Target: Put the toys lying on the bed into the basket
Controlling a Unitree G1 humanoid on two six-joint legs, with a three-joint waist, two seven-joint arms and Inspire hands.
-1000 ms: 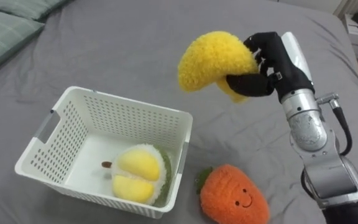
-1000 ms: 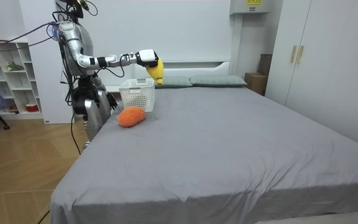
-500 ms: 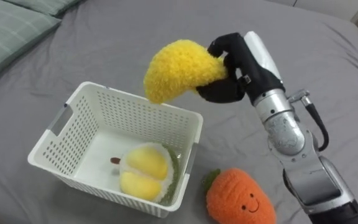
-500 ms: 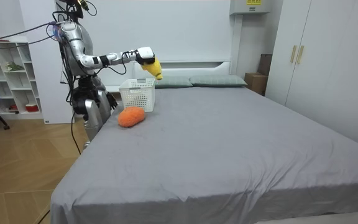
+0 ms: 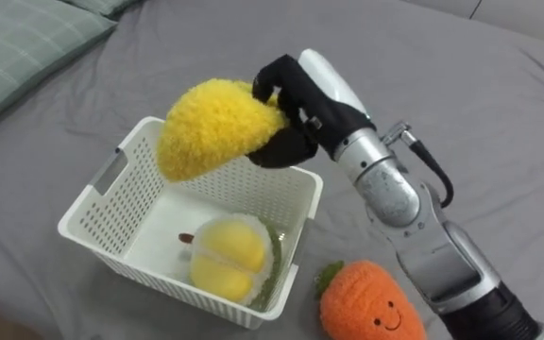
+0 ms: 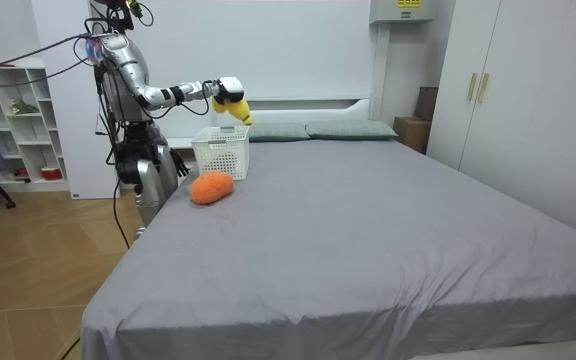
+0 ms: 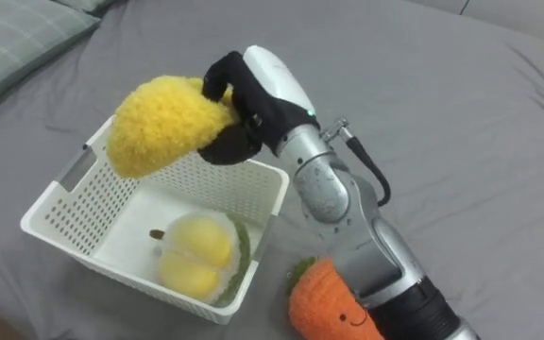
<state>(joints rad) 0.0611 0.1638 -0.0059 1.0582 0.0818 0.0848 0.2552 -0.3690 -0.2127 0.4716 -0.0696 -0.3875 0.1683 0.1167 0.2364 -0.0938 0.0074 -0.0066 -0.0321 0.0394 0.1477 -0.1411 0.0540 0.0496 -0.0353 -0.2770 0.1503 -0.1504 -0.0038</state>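
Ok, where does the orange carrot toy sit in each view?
Left eye view: carrot toy bottom right, beside the white basket's near corner.
Right eye view: bottom centre, by the same corner.
Room view: left of centre, just in front of the basket.
Shared landmark: the white basket.

A fuzzy plush banana (image 5: 211, 127), perforated plastic basket (image 5: 121, 231), matt cloth bed (image 5: 461, 104).

A wide bed (image 6: 368, 240) under a smooth grey sheet takes up most of the room, with grey-green checked pillows (image 6: 353, 130) laid against a low white headboard (image 6: 308, 103). Behind it rises a plain white wall (image 6: 298, 50). Pale wardrobe doors (image 6: 508, 100) stand along the room view's right and a white shelf unit (image 6: 13, 125) on its left, over a wooden floor (image 6: 28, 280).
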